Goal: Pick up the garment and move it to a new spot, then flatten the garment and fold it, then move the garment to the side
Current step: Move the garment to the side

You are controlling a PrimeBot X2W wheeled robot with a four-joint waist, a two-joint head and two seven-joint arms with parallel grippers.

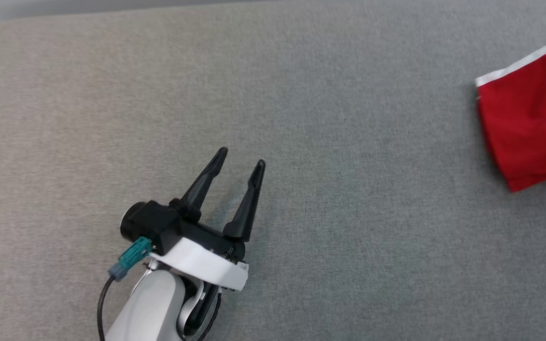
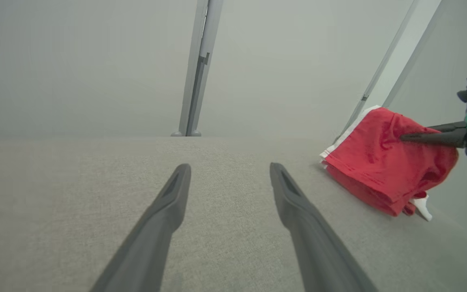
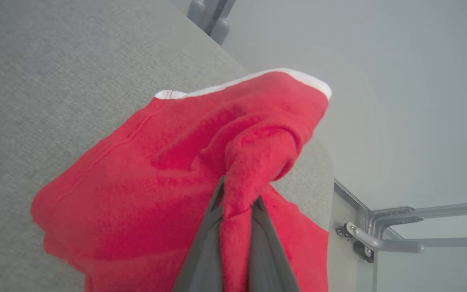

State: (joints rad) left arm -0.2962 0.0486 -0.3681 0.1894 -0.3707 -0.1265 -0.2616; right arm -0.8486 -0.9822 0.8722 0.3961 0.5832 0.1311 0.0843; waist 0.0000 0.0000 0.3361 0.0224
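The garment (image 1: 529, 128) is red cloth with a white band, bunched at the far right of the grey table near its corner. My right gripper (image 3: 237, 194) is shut on a raised fold of the garment (image 3: 168, 170), the cloth pinched between its fingers. From the left wrist view the garment (image 2: 379, 166) lies to the right, with the right gripper (image 2: 408, 137) reaching into its top. My left gripper (image 1: 242, 158) hovers over bare table at the lower left, open and holding nothing, well apart from the cloth.
The grey fabric-covered table (image 1: 301, 142) spreads wide between the left gripper and the garment. Its right edge and corner (image 3: 326, 162) lie just beside the cloth, with metal frame parts (image 3: 379, 239) below. A grey post (image 2: 197, 69) rises beyond the far edge.
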